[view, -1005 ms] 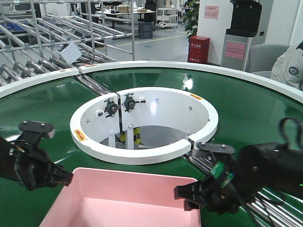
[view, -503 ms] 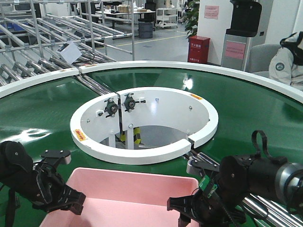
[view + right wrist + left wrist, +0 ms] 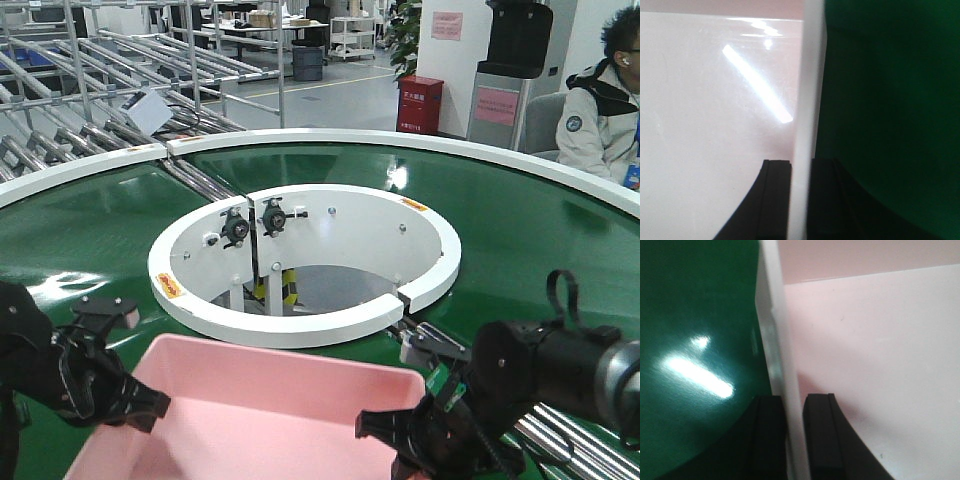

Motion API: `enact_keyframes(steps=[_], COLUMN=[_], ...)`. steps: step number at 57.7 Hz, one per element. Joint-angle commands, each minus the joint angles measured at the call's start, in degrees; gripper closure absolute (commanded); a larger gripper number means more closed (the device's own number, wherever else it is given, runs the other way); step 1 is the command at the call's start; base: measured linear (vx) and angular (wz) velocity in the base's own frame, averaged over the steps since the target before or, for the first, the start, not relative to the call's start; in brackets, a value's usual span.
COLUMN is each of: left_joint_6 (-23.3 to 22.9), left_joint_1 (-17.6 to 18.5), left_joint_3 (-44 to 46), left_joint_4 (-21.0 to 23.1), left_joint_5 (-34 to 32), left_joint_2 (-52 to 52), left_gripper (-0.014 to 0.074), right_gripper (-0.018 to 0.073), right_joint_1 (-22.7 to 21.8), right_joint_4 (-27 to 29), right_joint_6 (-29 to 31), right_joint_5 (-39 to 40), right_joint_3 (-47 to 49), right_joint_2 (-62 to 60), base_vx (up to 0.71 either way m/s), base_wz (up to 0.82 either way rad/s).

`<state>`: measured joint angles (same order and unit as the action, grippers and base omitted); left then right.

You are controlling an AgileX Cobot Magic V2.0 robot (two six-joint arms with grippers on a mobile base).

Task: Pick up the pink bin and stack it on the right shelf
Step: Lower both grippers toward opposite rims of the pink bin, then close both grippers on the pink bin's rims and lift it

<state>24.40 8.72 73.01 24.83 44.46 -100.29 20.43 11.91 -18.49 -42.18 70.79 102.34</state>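
Note:
The pink bin [image 3: 265,420] is at the bottom centre of the front view, over the green conveyor belt [image 3: 500,230]. My left gripper [image 3: 145,405] is shut on the bin's left rim. In the left wrist view [image 3: 794,432] one finger [image 3: 769,437] is outside the wall and the other is inside the bin [image 3: 880,350]. My right gripper [image 3: 385,435] is shut on the right rim. In the right wrist view [image 3: 801,200] one finger [image 3: 777,200] is inside the bin [image 3: 715,125] and the other is outside. The right shelf is out of view.
A white ring [image 3: 300,325] frames the round opening in the belt just beyond the bin. Metal roller rails [image 3: 560,440] run under my right arm. Roller racks [image 3: 90,100] stand at the back left. A seated person [image 3: 600,100] is at the far right.
Both grippers moved down onto the bin's side rims and closed on them. The bin's far edge now stands a little higher in the view. The person at the right has sat up.

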Motion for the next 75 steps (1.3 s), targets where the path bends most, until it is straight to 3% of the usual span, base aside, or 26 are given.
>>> enact_keyframes(steps=[1,14,19,32,75], left_joint_6=[0.44,0.44,0.12,-4.04,-3.54], left_joint_1=[0.60,0.60,0.60,0.66,0.59], left_joint_3=[1.59,1.59,1.59,1.52,1.58], left_joint_4=[6.20,14.66,15.94,15.93,15.90], left_joint_5=[0.50,0.43,0.43,1.26,0.20], left_joint_2=[6.05,13.74,16.94,22.88,25.89], left_gripper=[0.0605,0.0601,0.0598,0.0598,0.0596], right_gripper=[0.0570,0.0569,0.0569,0.0569,0.0568], right_joint_1=[0.00,0.00,0.00,0.00,0.00], right_joint_4=[0.54,-6.58,-7.17,-7.02,-7.19], right_joint_6=[0.80,0.12,0.06,-0.27,0.08], right_joint_5=[3.20,-5.29,-7.91,-8.10,-8.57], right_joint_3=[4.67,15.79,18.59,18.83,18.83], right_joint_2=[-5.65,-9.23,-11.37,-17.83,-19.74], base_vx=[0.00,0.00,0.00,0.00,0.00], base_wz=[0.00,0.00,0.00,0.00,0.00])
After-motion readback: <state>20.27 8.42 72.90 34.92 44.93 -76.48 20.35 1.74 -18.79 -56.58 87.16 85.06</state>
